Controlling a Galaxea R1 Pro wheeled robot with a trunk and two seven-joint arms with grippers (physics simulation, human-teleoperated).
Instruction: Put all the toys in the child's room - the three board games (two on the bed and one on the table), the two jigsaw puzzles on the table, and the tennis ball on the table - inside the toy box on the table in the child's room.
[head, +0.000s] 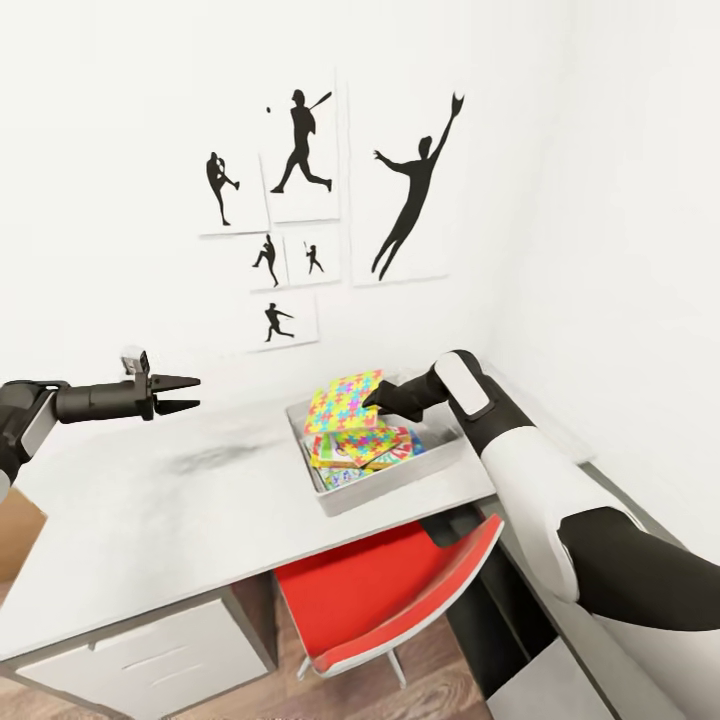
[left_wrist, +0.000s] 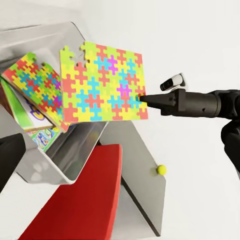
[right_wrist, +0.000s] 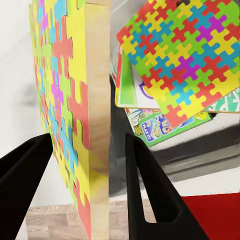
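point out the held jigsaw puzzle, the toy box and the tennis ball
held jigsaw puzzle (left_wrist: 102, 82), left wrist view, middle of its patterned face
toy box (head: 392, 484), head view, near outer wall
tennis ball (left_wrist: 161, 169), left wrist view, its centre

Right claw (left_wrist: 141, 98) gripping jigsaw puzzle (left_wrist: 102, 82)

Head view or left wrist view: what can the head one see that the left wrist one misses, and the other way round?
Head view's own: the baseball pictures on the wall, the open left gripper and the white drawers. Left wrist view's own: a small yellow-green ball; what it lies on is unclear. Shared: the right gripper shut on a jigsaw puzzle held over the toy box, a second puzzle lying inside it, and the red chair.
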